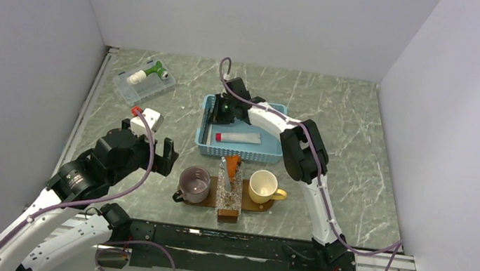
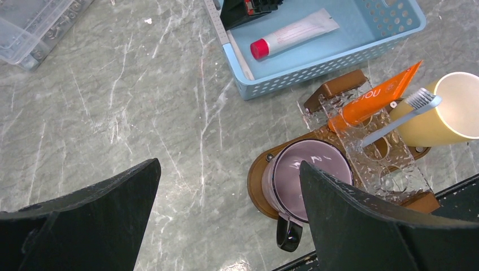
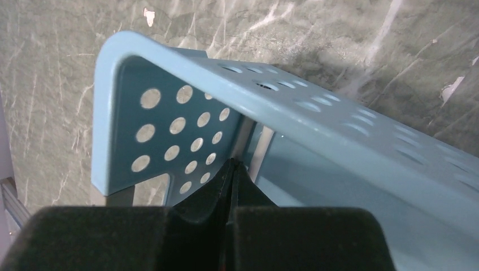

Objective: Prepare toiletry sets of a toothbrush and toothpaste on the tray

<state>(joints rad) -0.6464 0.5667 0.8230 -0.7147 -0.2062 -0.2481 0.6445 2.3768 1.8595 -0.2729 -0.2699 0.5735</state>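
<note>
On the grey-green marbled bench (image 1: 364, 139), the light-blue slotted basket (image 2: 316, 62) sits mid-way back, with a clear plastic box (image 1: 143, 85) well off to its far left. Just in front of the basket lies the tray (image 2: 255, 178), a dark-brown wooden board. It carries a purple-grey mug (image 2: 316, 155) at its left end, a clear dimpled holder (image 2: 390, 164) in the middle and a yellow cup (image 2: 452, 107) at its right end. The toothpaste (image 2: 375, 96), an orange tube, leans in that holder, and the toothbrush (image 2: 390, 124) leans in it beside the tube, bristles up near the yellow cup. Inside the basket lie a white tube with a red cap (image 2: 294, 34) and a pale stick (image 2: 238, 53) along the left wall. The right gripper (image 3: 231, 166) reaches down into the basket's far left corner, fingers pressed together; I cannot tell whether anything is pinched between them. The left gripper (image 2: 229, 169) hangs over bare bench left of the mug, fingers spread wide and holding nothing.
</note>
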